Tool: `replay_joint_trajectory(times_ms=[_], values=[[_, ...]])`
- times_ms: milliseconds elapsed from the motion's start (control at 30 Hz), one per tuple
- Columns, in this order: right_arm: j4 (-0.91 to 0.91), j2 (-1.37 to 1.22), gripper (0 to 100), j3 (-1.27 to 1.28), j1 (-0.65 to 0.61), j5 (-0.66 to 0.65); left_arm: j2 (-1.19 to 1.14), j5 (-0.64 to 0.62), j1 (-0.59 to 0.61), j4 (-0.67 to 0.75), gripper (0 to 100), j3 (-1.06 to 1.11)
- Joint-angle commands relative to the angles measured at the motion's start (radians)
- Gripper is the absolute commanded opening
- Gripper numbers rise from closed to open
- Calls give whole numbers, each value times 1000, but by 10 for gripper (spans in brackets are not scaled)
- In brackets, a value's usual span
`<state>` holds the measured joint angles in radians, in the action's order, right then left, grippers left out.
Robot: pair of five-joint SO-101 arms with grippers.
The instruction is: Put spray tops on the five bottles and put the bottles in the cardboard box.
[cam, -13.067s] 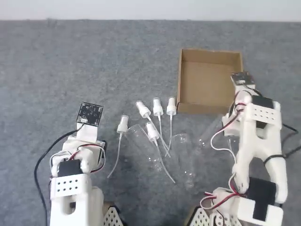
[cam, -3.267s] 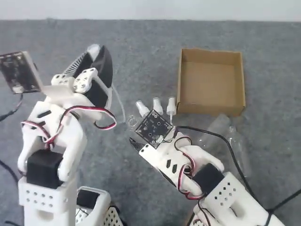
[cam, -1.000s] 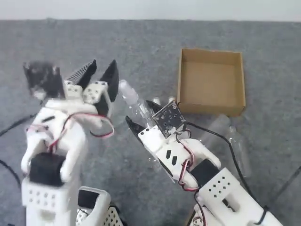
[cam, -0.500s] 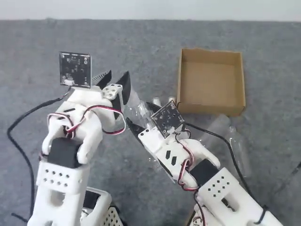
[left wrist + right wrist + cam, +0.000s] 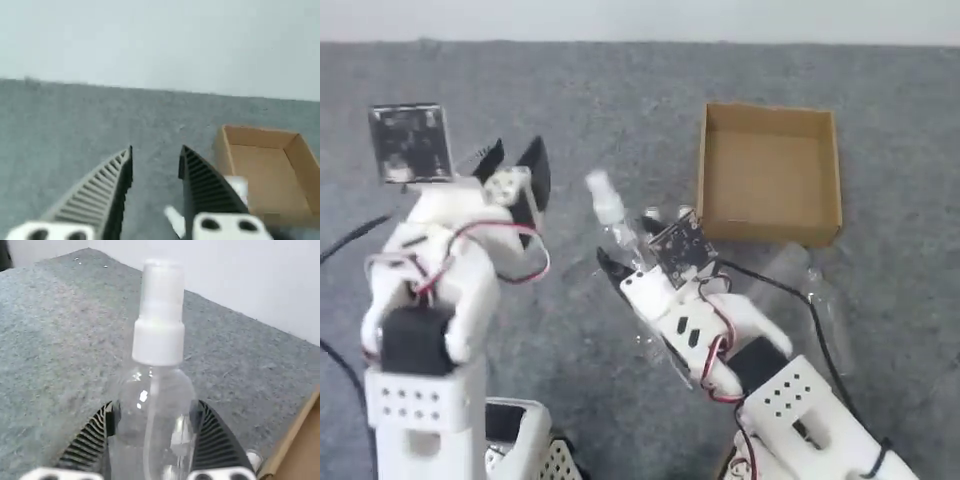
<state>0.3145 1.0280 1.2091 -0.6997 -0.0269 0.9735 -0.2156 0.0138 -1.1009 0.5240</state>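
A clear bottle (image 5: 156,405) with a white spray top (image 5: 158,315) on its neck stands upright between the fingers of my right gripper (image 5: 152,415), which is shut on its body. From above, that bottle (image 5: 617,232) and its spray top (image 5: 603,194) sit in the right gripper (image 5: 624,244) at the table's middle. My left gripper (image 5: 512,158) hangs open and empty to the left of the bottle, apart from it. The left gripper (image 5: 156,150) points toward the back, left of the cardboard box (image 5: 265,170). The cardboard box (image 5: 770,172) lies open at the back right.
Two more clear bottles (image 5: 782,270) (image 5: 828,308) lie on the grey carpet in front of the box. Loose white spray tops (image 5: 682,213) rest by the box's near left corner, partly behind the right arm. The carpet at the far left is bare.
My left gripper has pulled back to the left, away from the bottle's top. The spray top stays on the bottle, which the right gripper keeps holding in about the same place.
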Motion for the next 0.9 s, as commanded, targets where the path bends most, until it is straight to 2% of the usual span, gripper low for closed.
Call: replay_joint_trajectory(times_ms=[0,100,267,367,500,700,867], values=[[35,30,6,-149,74,9,203,77,9,40,164,177],[84,-41,6,-262,111,11,336,91,2,86,209,346],[102,-265,6,-494,122,11,465,103,-137,80,280,547],[147,-414,6,-626,116,11,506,100,-206,83,315,622],[234,-533,6,-755,97,12,528,101,-222,87,329,654],[463,-444,6,-822,-5,6,526,100,-222,163,328,707],[591,-323,6,-821,-7,5,531,103,-222,169,328,719]])
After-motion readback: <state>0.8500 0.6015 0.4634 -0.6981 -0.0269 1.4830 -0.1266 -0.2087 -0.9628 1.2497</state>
